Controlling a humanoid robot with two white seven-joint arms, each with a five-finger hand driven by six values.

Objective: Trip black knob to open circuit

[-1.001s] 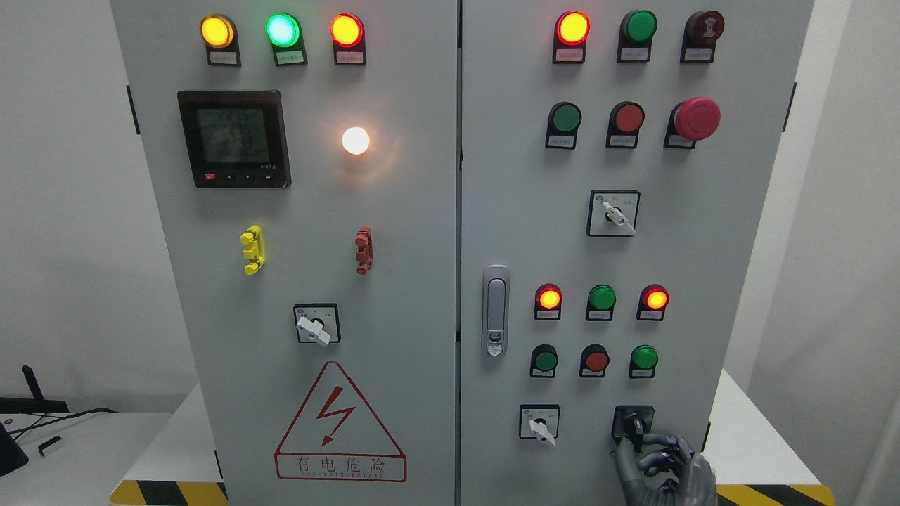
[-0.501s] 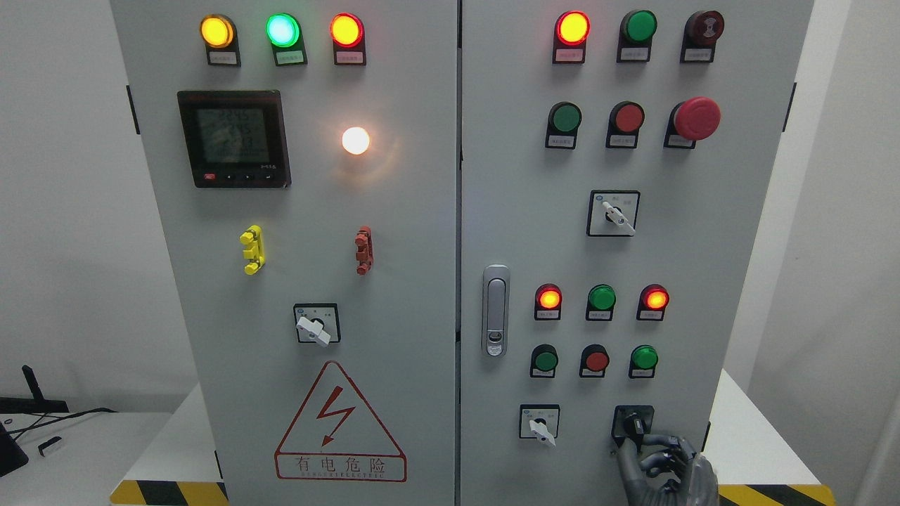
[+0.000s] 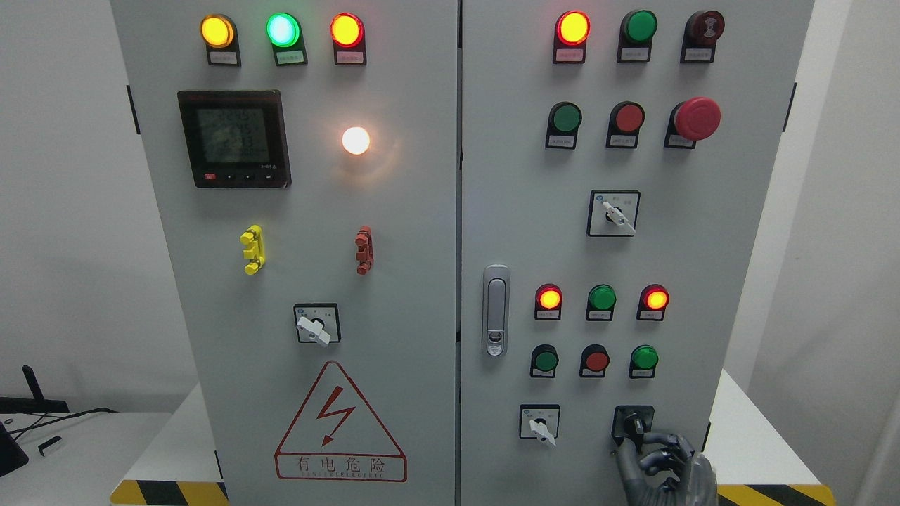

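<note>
The black knob point(image 3: 633, 424) sits in a black square plate at the lower right of the grey cabinet's right door point(image 3: 520, 232), its handle tilted slightly. My right hand point(image 3: 657, 464) rises from the bottom edge just below it. Its dark fingers point(image 3: 664, 444) are curled, and the topmost fingertip reaches the knob's lower end. The thumb stands apart at the left, under the plate. The knob's handle shows whole above the fingers, not wrapped by them. My left arm is out of view.
A white selector switch point(image 3: 540, 424) sits left of the black knob. Above it are a row of push buttons point(image 3: 596, 360) and lit indicator lamps point(image 3: 602, 299). The door latch point(image 3: 496, 309) is further left. A red emergency button point(image 3: 696, 118) is high up.
My right hand has sunk a few pixels and otherwise holds its place under the knob. The knob's handle looks the same.
</note>
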